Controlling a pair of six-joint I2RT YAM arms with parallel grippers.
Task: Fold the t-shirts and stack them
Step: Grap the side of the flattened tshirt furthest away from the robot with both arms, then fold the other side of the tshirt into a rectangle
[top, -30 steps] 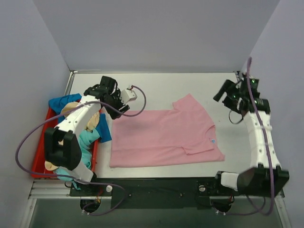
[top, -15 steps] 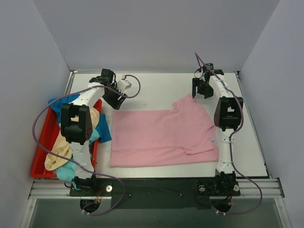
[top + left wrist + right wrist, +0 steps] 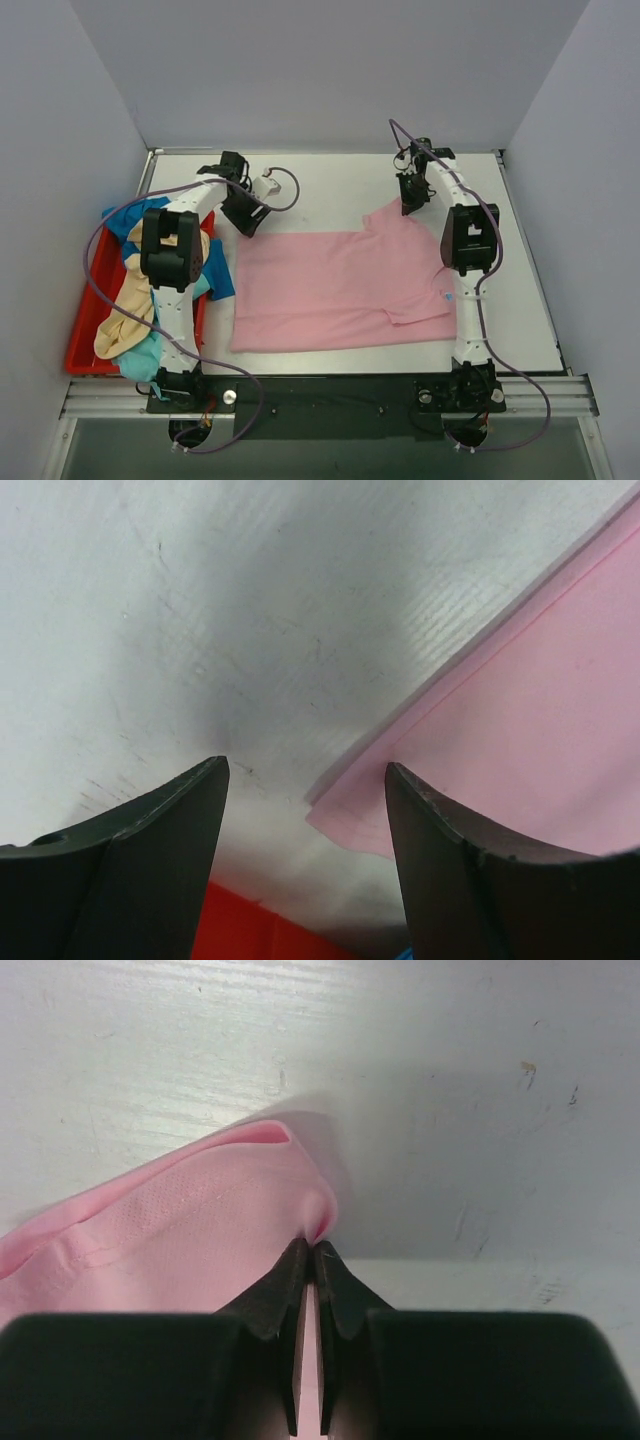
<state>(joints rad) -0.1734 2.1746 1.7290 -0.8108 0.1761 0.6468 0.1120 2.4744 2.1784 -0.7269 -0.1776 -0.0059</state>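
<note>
A light pink t-shirt (image 3: 340,285) lies flat on the table, collar to the right. My right gripper (image 3: 410,200) is at its far sleeve. In the right wrist view this gripper (image 3: 313,1245) is shut on a pinched fold of the pink sleeve (image 3: 200,1230). My left gripper (image 3: 247,218) hovers at the shirt's far left corner. In the left wrist view it (image 3: 305,770) is open, and the pink corner (image 3: 520,710) reaches into the gap between the fingers without being held. Cream (image 3: 125,310), blue (image 3: 130,215) and teal (image 3: 145,355) t-shirts lie heaped at the left.
The heap sits in a red tray (image 3: 85,300) along the table's left edge, its red rim (image 3: 250,930) just below the left fingers. Grey walls close the table at the back and both sides. Purple cables loop off both arms.
The right arm swung from the table's right side to the far sleeve and its jaws closed on the cloth. The left gripper moved down and across to the shirt's far left corner, staying open.
</note>
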